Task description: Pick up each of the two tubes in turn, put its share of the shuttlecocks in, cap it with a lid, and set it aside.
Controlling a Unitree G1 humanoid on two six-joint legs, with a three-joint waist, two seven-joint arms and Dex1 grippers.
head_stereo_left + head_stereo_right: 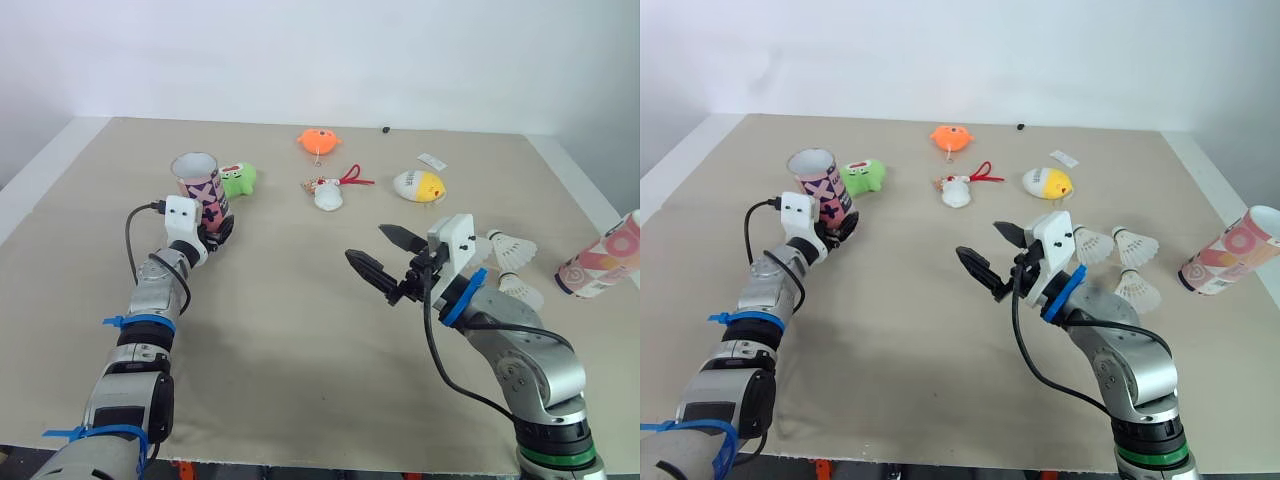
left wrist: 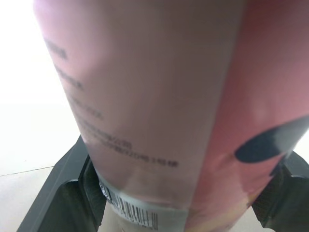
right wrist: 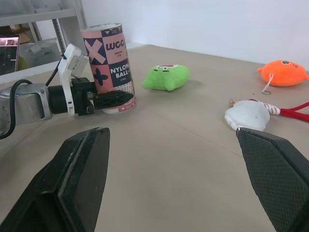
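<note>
A pink patterned tube point(image 1: 200, 185) stands upright with its mouth open at the table's far left. My left gripper point(image 1: 217, 228) is shut on its base, and the fingers point(image 2: 72, 193) press both sides of the tube point(image 2: 159, 111). A second pink tube point(image 1: 603, 258) stands upright at the right edge. Three white shuttlecocks point(image 1: 1135, 245) lie between that tube and my right gripper point(image 1: 385, 258). The right gripper hangs open and empty over the middle of the table, its fingers point(image 3: 72, 183) spread wide.
A green plush point(image 1: 240, 178) sits right beside the upright tube. Further back lie an orange plush point(image 1: 318, 140), a white toy with a red cord point(image 1: 328, 195), a yellow-and-white egg toy point(image 1: 418, 185) and a small white tag point(image 1: 432, 160).
</note>
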